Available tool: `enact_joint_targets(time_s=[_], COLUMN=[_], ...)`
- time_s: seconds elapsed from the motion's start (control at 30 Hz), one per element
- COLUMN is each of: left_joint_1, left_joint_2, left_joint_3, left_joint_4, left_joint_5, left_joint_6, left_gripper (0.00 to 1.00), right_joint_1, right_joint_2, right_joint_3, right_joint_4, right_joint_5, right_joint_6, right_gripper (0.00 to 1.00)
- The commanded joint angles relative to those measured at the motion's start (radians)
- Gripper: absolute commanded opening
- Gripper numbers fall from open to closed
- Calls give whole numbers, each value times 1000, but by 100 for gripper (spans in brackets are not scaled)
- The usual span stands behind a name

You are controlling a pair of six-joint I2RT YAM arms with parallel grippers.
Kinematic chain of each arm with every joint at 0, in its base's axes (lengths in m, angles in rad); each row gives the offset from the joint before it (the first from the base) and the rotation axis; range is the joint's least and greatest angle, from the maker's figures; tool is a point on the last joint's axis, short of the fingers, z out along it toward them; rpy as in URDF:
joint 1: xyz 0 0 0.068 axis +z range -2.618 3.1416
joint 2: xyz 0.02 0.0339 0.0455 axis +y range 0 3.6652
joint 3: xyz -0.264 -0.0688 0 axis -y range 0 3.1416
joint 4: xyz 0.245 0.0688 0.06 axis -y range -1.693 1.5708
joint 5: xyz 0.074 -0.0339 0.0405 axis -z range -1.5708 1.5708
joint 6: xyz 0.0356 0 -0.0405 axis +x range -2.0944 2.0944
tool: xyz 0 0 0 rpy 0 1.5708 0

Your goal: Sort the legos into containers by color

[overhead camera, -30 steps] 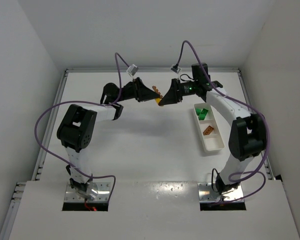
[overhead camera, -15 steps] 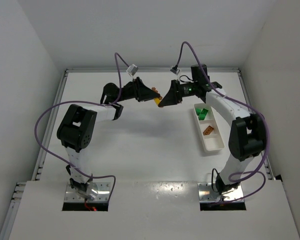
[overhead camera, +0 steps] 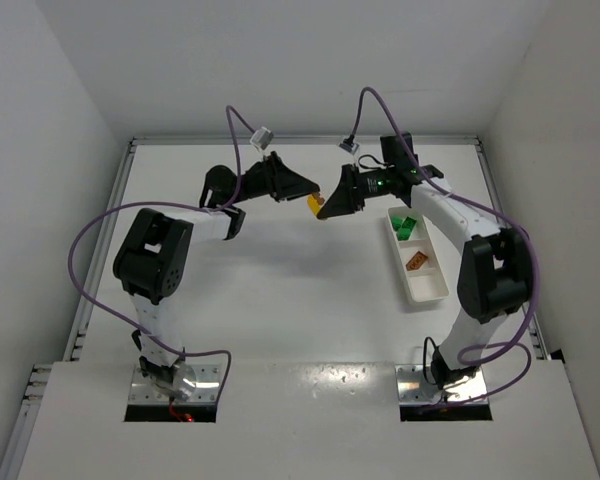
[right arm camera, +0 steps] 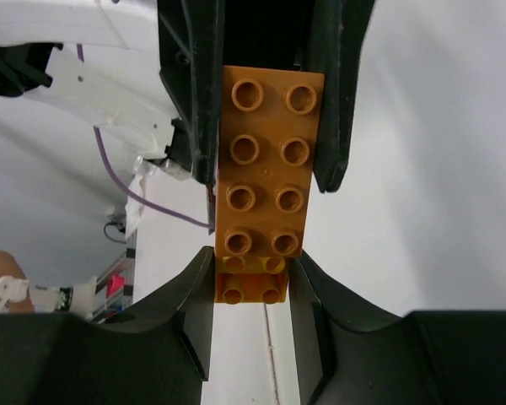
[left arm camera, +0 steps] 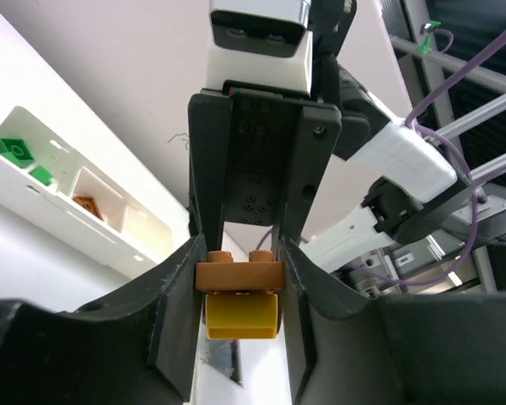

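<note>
— Where are the bricks?
— The orange brick (right arm camera: 270,160) is held in the air over the far middle of the table (overhead camera: 280,300). It is left of the tray (overhead camera: 427,290) and well apart from it. A yellow brick (left arm camera: 242,314) is attached to its underside.
— Orientation?
— The long axis runs from one gripper to the other, roughly left to right in the overhead view. Eight studs in two rows face the right wrist view. The left wrist view shows it end-on, studs uppermost and yellow below.
— Grippers?
— The left gripper (overhead camera: 308,190) and right gripper (overhead camera: 328,207) meet tip to tip. The left presses its fingers against the orange brick's long sides, the right against the attached yellow brick, so both are closed on the joined bricks.
— Tray contents?
— It holds green bricks (overhead camera: 406,224) in the far compartment and an orange-brown piece (overhead camera: 416,261) in the middle one.
— Surroundings?
— A white table, plain white walls (overhead camera: 280,60) on three sides, and purple cables (overhead camera: 90,240) looping from both arms.
</note>
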Motion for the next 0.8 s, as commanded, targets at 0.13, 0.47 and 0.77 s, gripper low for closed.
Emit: enact_joint_targets(time_s=[0.13, 0.47, 0.77], left_joint_1=[38, 47, 47], left_joint_2=[-2, 16, 25], left_joint_3=[33, 53, 90], left_joint_4=[333, 356, 345], left_joint_5=[-36, -56, -85], left_joint_6=[-23, -51, -35], left_gripper=[15, 3, 3], right_joint_1=[7, 30, 53], right_joint_2=[-70, -92, -115], right_joint_3=[1, -17, -37], right_joint_4=[-100, -223, -381], right_joint_5=[7, 71, 183], right_joint_6=[-150, -274, -467], right_gripper=[0, 0, 0])
